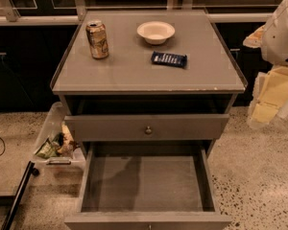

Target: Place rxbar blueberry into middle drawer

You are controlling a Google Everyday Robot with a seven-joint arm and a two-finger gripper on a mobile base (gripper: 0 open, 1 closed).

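Dark blue flat rectangular rxbar blueberry [169, 59] lying on grey cabinet top [134, 73], just below white round bowl [155, 31]. Tan drink can [97, 40] upright, well left. Wide grey wooden middle drawer [146, 183] pulled open. Gripper [271, 97] off cabinet's right side; open or closed: cannot tell.

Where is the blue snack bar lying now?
The dark blue flat rxbar blueberry lies on the grey cabinet top, right of centre, near the round white bowl; the pincer hangs beyond the cabinet's right edge.
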